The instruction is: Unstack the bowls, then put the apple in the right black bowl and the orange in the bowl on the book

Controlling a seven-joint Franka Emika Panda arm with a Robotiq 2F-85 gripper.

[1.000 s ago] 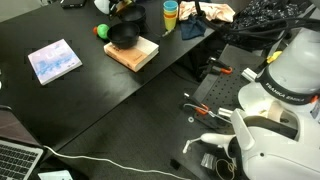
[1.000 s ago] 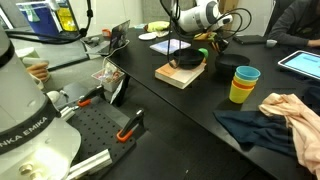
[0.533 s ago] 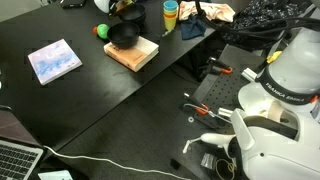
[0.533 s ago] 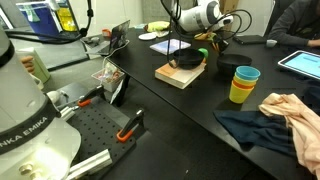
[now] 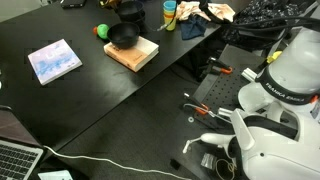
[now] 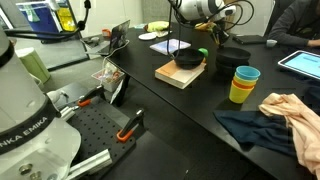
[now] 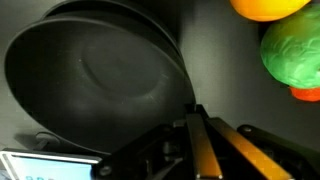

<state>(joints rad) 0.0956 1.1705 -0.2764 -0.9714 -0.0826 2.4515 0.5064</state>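
Gripper (image 7: 193,120) pinches the rim of a black bowl (image 7: 90,75)

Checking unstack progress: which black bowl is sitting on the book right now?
The bowl resting on the tan book, with nothing touching it. The other bowl is clamped at its rim by the shut gripper.

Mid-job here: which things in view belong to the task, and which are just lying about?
Job: held bowl, bowl on book, tan book, apple, orange.
Lying about: blue-and-pink book, stacked cups, peach cloth, small red thing.
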